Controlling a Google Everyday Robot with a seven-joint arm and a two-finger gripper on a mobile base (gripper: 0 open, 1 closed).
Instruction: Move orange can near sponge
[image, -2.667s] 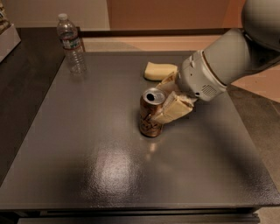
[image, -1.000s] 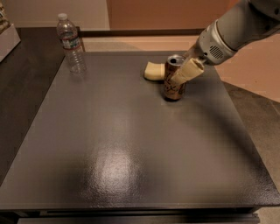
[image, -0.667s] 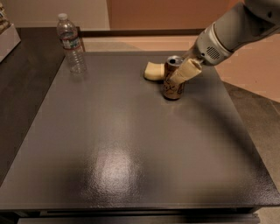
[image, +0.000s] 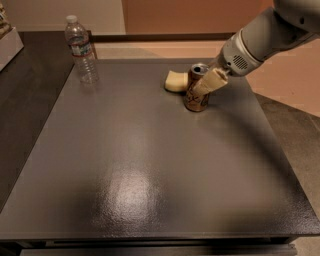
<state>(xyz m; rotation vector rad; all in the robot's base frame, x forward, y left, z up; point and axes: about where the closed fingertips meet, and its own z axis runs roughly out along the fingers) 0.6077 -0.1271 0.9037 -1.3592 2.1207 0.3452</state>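
Observation:
The orange can (image: 195, 97) stands upright on the dark table (image: 150, 165) at the back right. The pale yellow sponge (image: 174, 81) lies just left of and behind it, touching or almost touching. My gripper (image: 204, 86) reaches in from the upper right and is opening around the can. One cream finger (image: 211, 81) lies across the can's right side. The other finger is hidden behind the can.
A clear plastic water bottle (image: 81, 49) stands at the table's back left corner. A light box edge (image: 7, 45) shows at the far left. The table's right edge (image: 280, 150) drops off to the floor.
Since 2.7 s ago the gripper has carried the can from the table's middle back and right to beside the sponge. In the last second the gripper and can have shifted slightly left.

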